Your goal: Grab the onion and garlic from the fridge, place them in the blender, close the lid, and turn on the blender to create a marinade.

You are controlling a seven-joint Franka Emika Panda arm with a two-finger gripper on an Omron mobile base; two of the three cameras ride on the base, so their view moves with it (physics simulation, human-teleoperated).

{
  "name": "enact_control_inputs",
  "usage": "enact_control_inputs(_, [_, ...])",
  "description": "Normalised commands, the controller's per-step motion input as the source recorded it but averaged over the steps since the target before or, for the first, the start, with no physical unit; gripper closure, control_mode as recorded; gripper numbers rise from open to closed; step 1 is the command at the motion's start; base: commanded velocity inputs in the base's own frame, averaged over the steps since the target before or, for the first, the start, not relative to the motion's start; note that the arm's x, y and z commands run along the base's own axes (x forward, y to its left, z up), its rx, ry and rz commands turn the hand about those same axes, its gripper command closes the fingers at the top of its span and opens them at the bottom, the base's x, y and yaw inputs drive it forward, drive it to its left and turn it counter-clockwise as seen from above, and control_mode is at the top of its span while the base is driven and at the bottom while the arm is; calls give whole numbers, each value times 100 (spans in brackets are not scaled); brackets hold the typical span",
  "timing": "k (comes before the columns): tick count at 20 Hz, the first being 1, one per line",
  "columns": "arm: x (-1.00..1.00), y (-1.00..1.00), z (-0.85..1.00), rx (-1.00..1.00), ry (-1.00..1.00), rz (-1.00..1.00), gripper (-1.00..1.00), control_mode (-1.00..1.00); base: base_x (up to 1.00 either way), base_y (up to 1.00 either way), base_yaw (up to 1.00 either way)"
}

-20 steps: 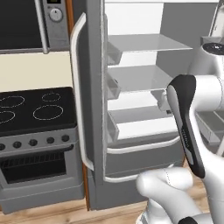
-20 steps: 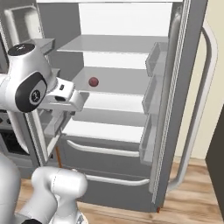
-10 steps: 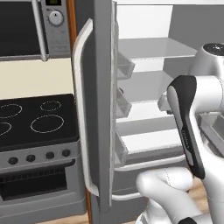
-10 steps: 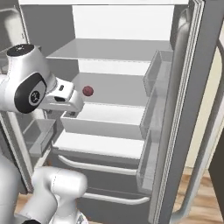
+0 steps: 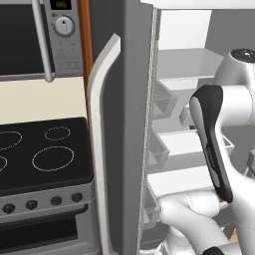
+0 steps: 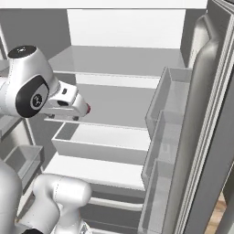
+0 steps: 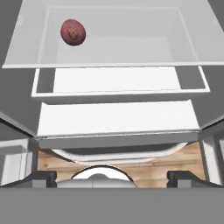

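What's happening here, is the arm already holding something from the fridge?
Not yet. The white arm is reaching into the open fridge with its gripper open and empty. The onion, a dark red ball, sits alone on a white shelf ahead of the gripper, clearly apart from it. In the right base view the onion just peeks past the arm's wrist. The garlic can't be made out, so nothing has been picked up so far.

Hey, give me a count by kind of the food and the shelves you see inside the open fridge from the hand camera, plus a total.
Onion: 1, on the top white shelf, toward its left.
White shelves and drawers stacked in the fridge: 3.
Total: 4.
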Motion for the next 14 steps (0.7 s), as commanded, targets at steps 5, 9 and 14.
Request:
enact_control_inputs(5, [0, 0, 0, 0, 0, 0, -100, 100, 31, -31, 11])
enact_control_inputs(9, [0, 0, 0, 0, 0, 0, -100, 100, 18, -24, 5])
enact_control_inputs(14, [6, 0, 0, 0, -1, 0, -100, -100, 17, -4, 1])
